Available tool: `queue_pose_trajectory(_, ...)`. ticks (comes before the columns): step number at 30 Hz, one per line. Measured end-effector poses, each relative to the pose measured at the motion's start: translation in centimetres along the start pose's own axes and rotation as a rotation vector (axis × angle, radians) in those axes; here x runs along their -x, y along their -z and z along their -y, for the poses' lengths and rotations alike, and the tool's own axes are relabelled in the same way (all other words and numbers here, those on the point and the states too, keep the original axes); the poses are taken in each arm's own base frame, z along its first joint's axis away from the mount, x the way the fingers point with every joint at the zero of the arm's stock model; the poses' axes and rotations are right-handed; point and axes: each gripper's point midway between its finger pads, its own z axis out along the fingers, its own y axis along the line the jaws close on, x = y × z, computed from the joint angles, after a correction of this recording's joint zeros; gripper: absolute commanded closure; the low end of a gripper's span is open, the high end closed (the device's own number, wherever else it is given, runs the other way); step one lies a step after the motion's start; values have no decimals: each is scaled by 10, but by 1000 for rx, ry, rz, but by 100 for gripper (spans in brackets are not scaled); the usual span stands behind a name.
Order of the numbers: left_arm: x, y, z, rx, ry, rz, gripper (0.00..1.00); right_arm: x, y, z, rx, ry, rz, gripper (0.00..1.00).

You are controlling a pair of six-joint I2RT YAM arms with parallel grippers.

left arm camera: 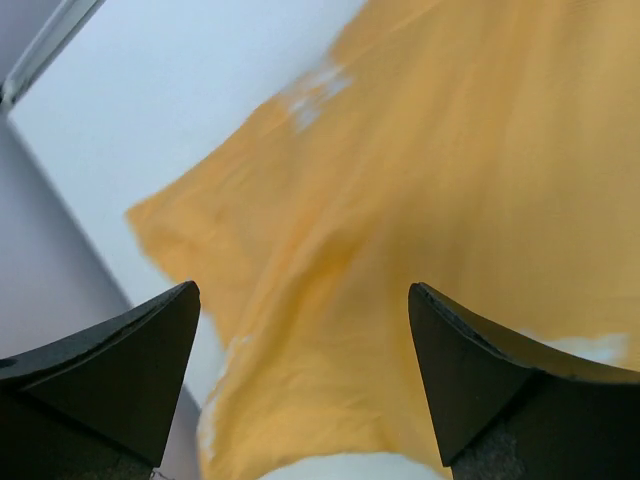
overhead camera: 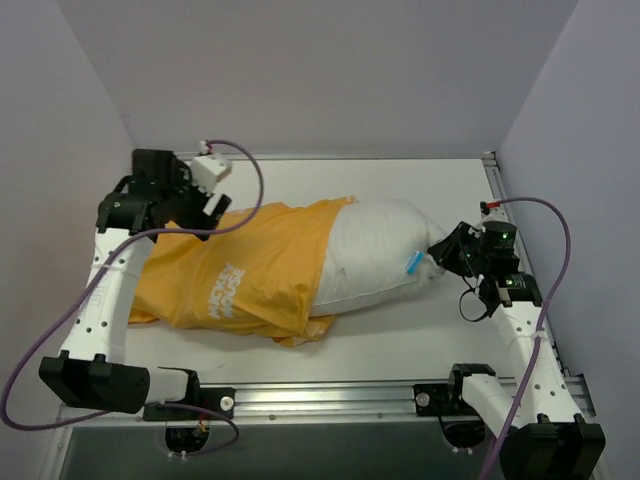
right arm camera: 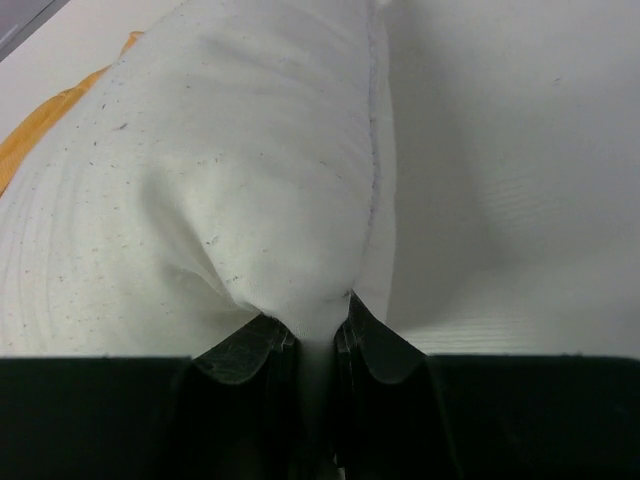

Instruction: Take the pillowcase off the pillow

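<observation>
The left gripper (left arm camera: 302, 290) is released, jaws spread wide, with the pillowcase (left arm camera: 420, 180) just beneath it. The right gripper (right arm camera: 318, 325) is clenched on the pillow (right arm camera: 200, 150) corner ahead of it.

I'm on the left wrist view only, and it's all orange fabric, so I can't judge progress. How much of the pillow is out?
Observer: About half the pillow shows bare, sticking out of the pillowcase on its right-hand side.
Operator: Is anything holding it?
Observer: Yes, the right gripper is shut on the pillow's right end.
Operator: Where is my gripper?
Observer: The left gripper hangs open above the pillowcase's far left corner.
</observation>
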Motion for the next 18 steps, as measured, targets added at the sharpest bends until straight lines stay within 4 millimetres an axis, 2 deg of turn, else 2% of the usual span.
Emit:
queue_pose_trajectory(2, 33, 4, 61, -129, -106, 60, 6, -2, 3, -7, 24, -1, 1, 100)
queue_pose_trajectory(3, 40, 5, 87, -182, -150, 69, 6, -3, 4, -10, 33, -1, 3, 100)
queue_pose_trajectory(5, 40, 7, 127, -272, -211, 42, 6, -2, 5, -11, 39, -1, 5, 100)
queue_pose_trajectory(9, 37, -8, 161, -334, -260, -56, 6, -8, 3, -8, 32, -3, -5, 100)
queue_pose_trajectory(12, 58, -27, 185, -373, -269, -75, 6, -20, -2, 1, 15, -9, -29, 100)
queue_pose_trajectory(14, 69, -44, 204, -408, -281, -89, 0, -29, -4, 8, 2, -17, -41, 100)
queue_pose_trajectory(16, 67, -59, 221, -443, -288, -124, 24, -34, -5, 11, -4, -22, -45, 100)
queue_pose_trajectory(17, 62, -66, 228, -462, -292, -152, 49, -36, -5, 13, -6, -25, -44, 100)
queue_pose_trajectory(18, 55, -71, 235, -479, -292, -184, 64, -37, -5, 14, -9, -28, -43, 100)
